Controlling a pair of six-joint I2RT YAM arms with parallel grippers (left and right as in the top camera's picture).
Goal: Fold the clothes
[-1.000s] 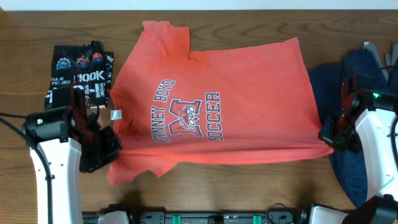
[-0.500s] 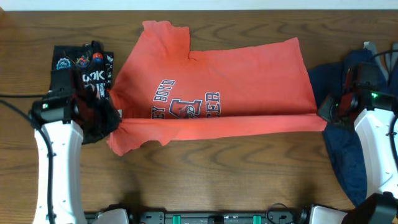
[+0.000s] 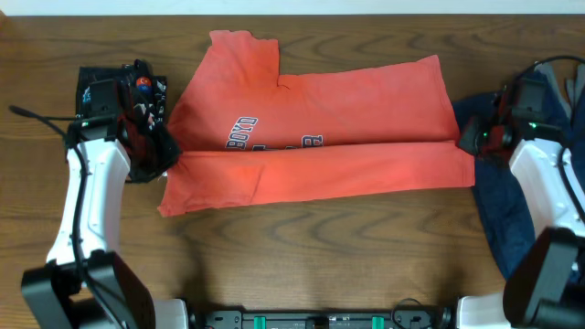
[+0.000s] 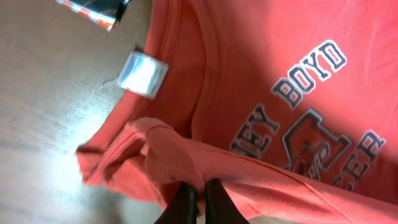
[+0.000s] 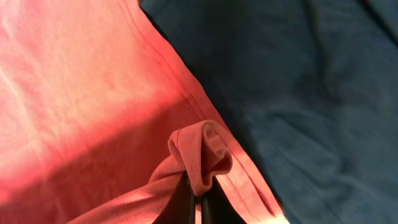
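The orange-red T-shirt (image 3: pixel 320 110) lies spread across the table, its near edge folded over onto the middle so that only the top of the navy-and-white print (image 3: pixel 274 142) shows. My left gripper (image 3: pixel 167 157) is shut on a bunch of the shirt's fabric at its left edge; the left wrist view has the black fingertips (image 4: pixel 186 202) pinching orange cloth near the collar label (image 4: pixel 142 74). My right gripper (image 3: pixel 468 142) is shut on the shirt's right edge, a curl of hem (image 5: pixel 202 152) held between its jaws. A navy blue T-shirt (image 3: pixel 498 219) lies under my right arm.
A black printed garment (image 3: pixel 101 87), folded, sits at the far left behind my left arm. The navy shirt (image 5: pixel 311 93) borders the orange one on the right. Bare wood tabletop (image 3: pixel 320 247) runs along the near side.
Both grippers have moved away from the table's near edge, carrying the shirt's near edge up over its middle. The fold now hides most of the print.
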